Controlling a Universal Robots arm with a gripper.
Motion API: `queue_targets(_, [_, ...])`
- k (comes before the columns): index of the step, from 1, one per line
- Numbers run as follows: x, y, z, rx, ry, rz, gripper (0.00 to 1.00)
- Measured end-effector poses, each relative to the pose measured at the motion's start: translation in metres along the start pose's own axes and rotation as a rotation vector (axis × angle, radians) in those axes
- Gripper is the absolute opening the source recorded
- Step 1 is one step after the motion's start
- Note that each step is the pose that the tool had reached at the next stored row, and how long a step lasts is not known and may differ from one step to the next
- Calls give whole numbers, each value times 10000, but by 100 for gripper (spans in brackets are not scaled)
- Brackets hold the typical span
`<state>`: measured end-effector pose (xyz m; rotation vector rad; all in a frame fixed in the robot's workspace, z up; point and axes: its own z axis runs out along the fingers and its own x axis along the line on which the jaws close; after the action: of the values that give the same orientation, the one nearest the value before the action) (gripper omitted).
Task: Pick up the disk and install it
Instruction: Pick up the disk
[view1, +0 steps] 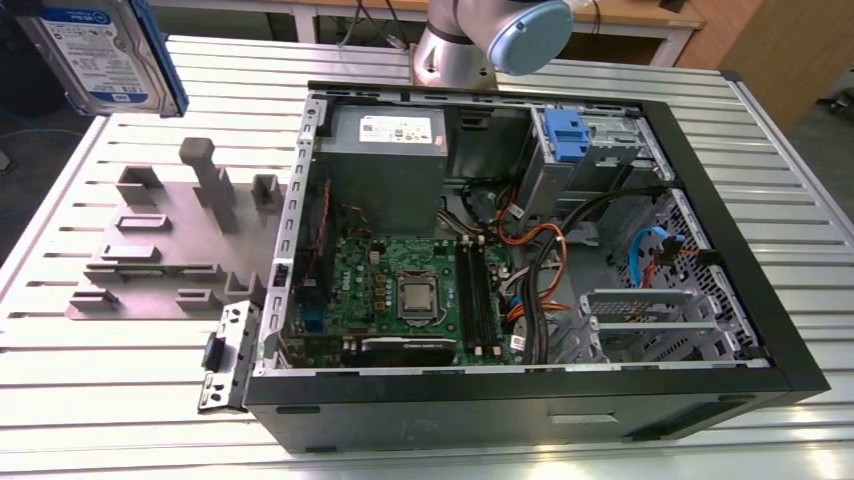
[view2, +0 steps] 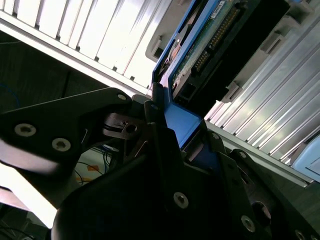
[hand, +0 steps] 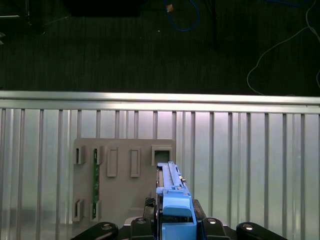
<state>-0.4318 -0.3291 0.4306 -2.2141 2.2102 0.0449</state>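
The disk (view1: 100, 50), silver with a white-and-blue label and blue side rails, hangs high in the air at the exterior view's far left, above the table's corner. In both wrist views my gripper (hand: 172, 224) is shut on it. The disk's blue rail (hand: 175, 202) stands edge-on between the black fingers (hand: 142, 226). From the second wrist view the disk (view2: 210, 45) shows its green circuit board and connector row, with a blue rail running down into my gripper (view2: 167, 117). It hangs over the grey holder plate (hand: 125, 175).
An open computer case (view1: 694, 330) lies on the ribbed aluminium table (view1: 120, 400), with motherboard, cables and a blue clip (view1: 566, 135) in its drive bay. The grey holder plate (view1: 160, 240) with upright posts stands beside the case. The arm's base (view1: 474, 40) rises behind it.
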Motion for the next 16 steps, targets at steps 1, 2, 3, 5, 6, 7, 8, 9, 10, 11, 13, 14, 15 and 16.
queue_targets(1, [0, 0, -3, 0, 0, 0, 36])
queue_targets(2, [0, 0, -6, 0, 0, 0, 36])
queue_targets(3, [0, 0, -8, 0, 0, 0, 36])
queue_targets(5, [-1, 0, -13, 0, 0, 0, 36])
queue_targets(6, [-1, 0, -15, 0, 0, 0, 36])
queue_targets(7, [-1, 0, -18, -1, 0, 0, 36])
queue_targets(8, [-1, 0, -21, -1, 0, 0, 36])
queue_targets(9, [-1, 0, -23, -1, 0, 0, 36])
queue_targets(10, [-1, 0, -26, -1, 0, 0, 36])
queue_targets(11, [-1, 0, -28, 0, 0, 0, 36])
queue_targets(13, [-1, 0, -34, 0, 0, 0, 36])
queue_targets(14, [-1, 0, -37, -1, 0, 0, 36])
queue_targets(15, [-1, 1, -39, 1, -1, 0, 36])
queue_targets(16, [-1, 1, -42, 0, 0, 0, 36])
